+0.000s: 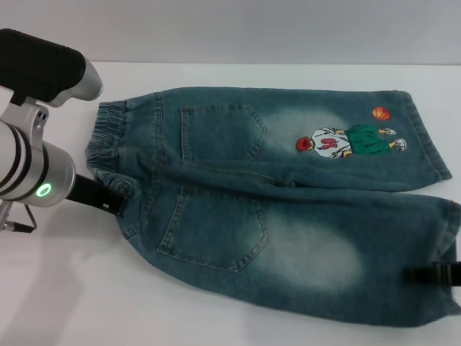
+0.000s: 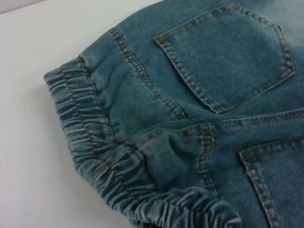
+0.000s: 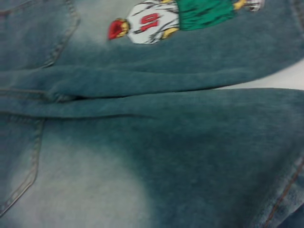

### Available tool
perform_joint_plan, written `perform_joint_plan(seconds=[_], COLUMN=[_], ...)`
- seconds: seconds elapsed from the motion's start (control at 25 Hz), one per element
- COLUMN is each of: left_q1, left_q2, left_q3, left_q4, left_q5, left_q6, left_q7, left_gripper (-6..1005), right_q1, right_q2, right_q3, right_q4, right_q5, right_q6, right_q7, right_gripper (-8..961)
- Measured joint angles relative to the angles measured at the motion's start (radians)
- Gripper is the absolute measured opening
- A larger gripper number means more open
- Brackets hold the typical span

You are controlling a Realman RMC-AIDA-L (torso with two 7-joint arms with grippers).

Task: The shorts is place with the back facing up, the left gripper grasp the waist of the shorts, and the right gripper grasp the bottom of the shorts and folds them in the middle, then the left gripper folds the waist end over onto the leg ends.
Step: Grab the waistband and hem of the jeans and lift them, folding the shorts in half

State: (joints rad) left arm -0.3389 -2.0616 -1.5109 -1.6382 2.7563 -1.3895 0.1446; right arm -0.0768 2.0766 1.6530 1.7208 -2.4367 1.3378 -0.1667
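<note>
- One pair of shorts (image 1: 274, 209) lies flat on the white table (image 1: 65, 288), back side up, the waist toward the robot's left and the legs toward its right.
- Two back patch pockets (image 1: 216, 133) show in the head view, one on each half.
- One cartoon print (image 1: 349, 140) of a basketball player sits on the farther leg, with an orange ball just beside it near the hem; the white jersey carries red figures that look like "10" in the right wrist view.
- The left gripper (image 1: 108, 194) reaches in at the waist of the shorts (image 1: 108, 140), its black tip touching the gathered band; I cannot tell whether its fingers have closed on the cloth.
- The right gripper (image 1: 436, 275) shows as a black bar at the bottom of the shorts (image 1: 450, 238), on the nearer leg's hem; its grip cannot be told either.
</note>
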Motion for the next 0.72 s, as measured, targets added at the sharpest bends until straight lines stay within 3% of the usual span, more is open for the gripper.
perform_joint_plan(seconds=[0.12,0.16,0.72], left_q1=[0.000,0.001,-0.002], left_q2=[0.000,0.000,0.000], left_q3=[0.000,0.000,0.000], left_q4=[-0.001,-0.004,-0.003], left_q5=[-0.004,-0.004,-0.006], left_q6=[0.002,0.003,0.010], left_q7=[0.000,0.000,0.001], left_gripper=[58,58,56], right_q1=[0.007,0.015,0.038], right_q2=[-0.001,-0.002,-0.001], right_q3=[-0.021,-0.029,-0.042], right_q4=[0.000,-0.005,-0.001], right_q5=[0.005,0.006,0.006], right_q6=[-0.002,-0.003,-0.021], right_q7=[-0.016,-0.023,-0.041], right_gripper=[491,288,43])
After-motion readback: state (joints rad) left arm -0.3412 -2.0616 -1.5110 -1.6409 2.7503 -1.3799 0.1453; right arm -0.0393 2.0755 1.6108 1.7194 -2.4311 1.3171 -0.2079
